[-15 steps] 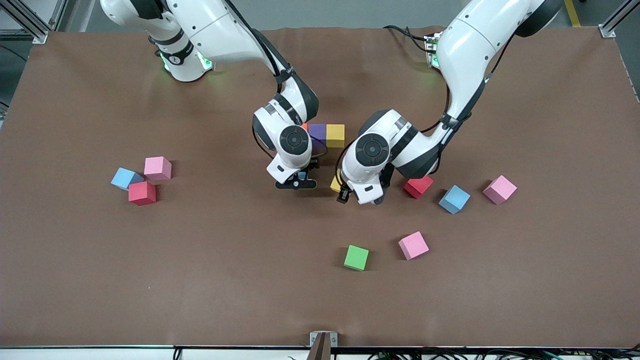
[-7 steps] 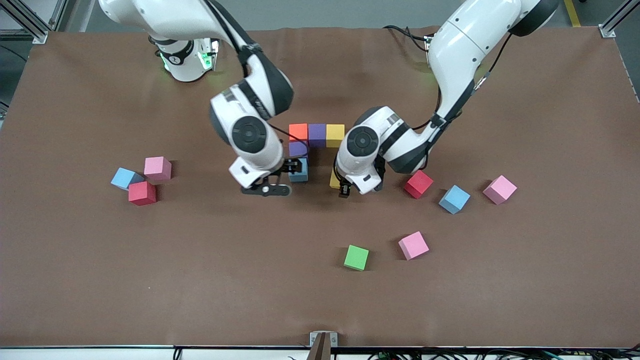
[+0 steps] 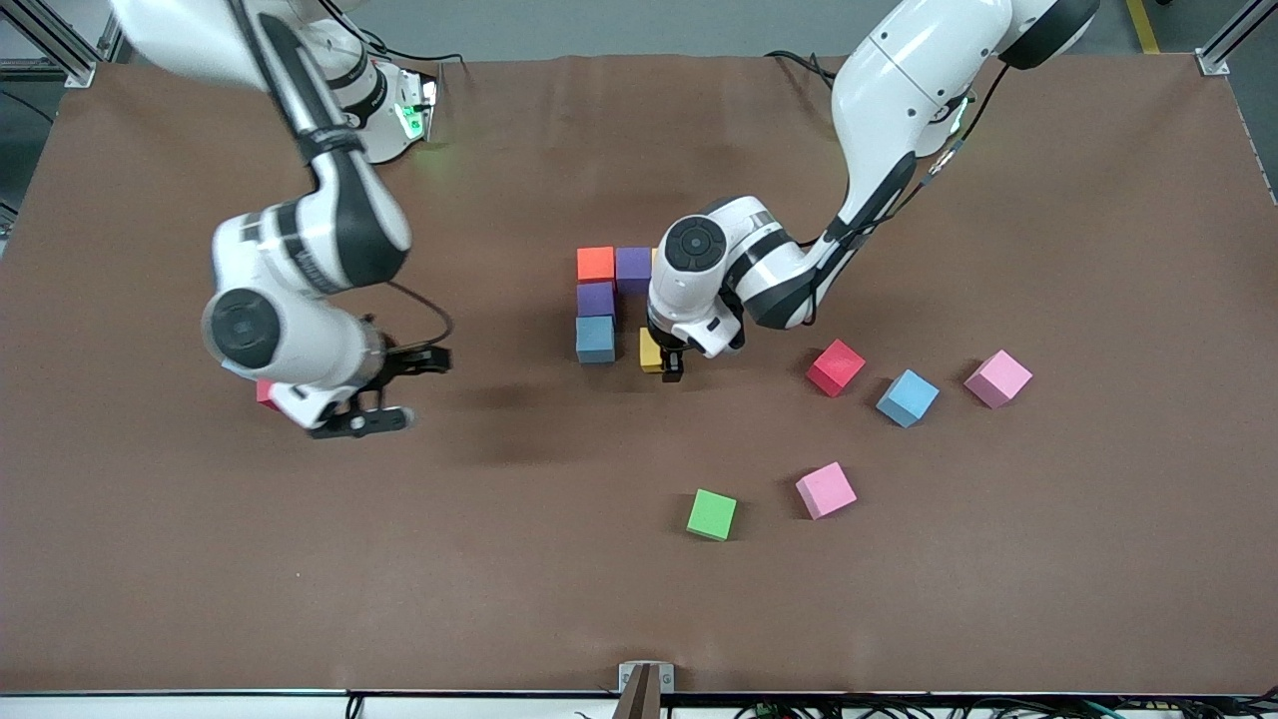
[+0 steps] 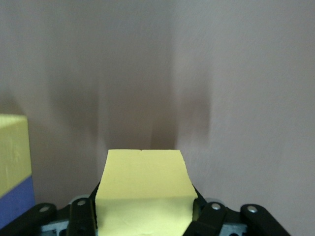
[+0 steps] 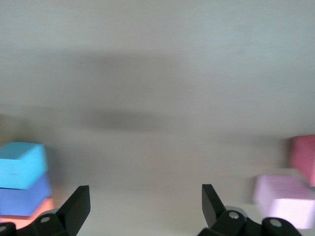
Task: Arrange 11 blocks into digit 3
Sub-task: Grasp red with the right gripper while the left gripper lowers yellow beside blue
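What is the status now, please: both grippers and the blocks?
Left gripper shut on yellow block, low beside light blue block. Right gripper open, empty, above table near red block. Nothing blocking.

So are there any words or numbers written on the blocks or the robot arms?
None can be read. The blocks are plain, with nothing printed on them. The left gripper holds a plain yellow block, and the open right gripper shows no label either.

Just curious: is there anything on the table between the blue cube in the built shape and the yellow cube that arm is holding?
No. The front view shows bare table between the blue cube and the yellow cube.
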